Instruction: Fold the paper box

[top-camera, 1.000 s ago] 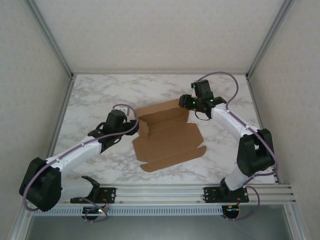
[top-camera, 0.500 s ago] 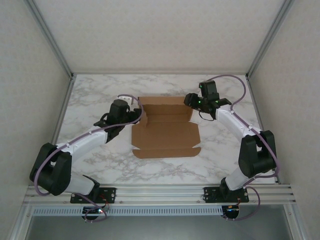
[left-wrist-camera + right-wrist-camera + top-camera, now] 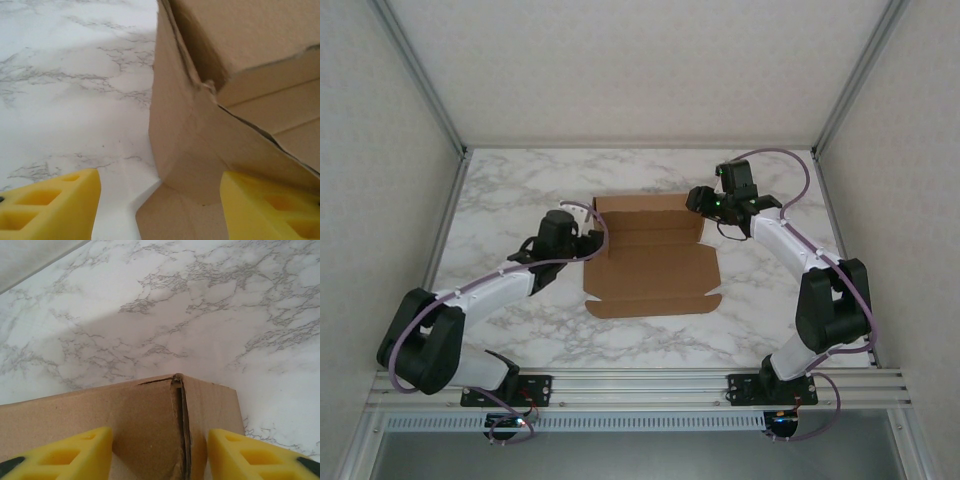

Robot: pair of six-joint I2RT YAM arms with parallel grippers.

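**Jaws apart at two corners of the paper box (image 3: 651, 268)**

We see our left gripper (image 3: 160, 200) with its jaws open. Its yellow fingers (image 3: 47, 205) stand well apart, and a raised flap (image 3: 185, 125) of brown cardboard comes up between them. That flap lies close to one finger, while bare marble shows beside the other. We cannot tell whether either finger touches it. From above, this gripper sits at the box's far left corner.

Our right gripper (image 3: 160, 450) is also open. The box's far right corner stands between its fingers, with a split seam running down the cardboard edge.

The box sits near the middle of the tabletop (image 3: 510, 190), slightly toward the far edge. Its far part is folded up into low walls, and its near panel lies flat, reaching toward the near edge.
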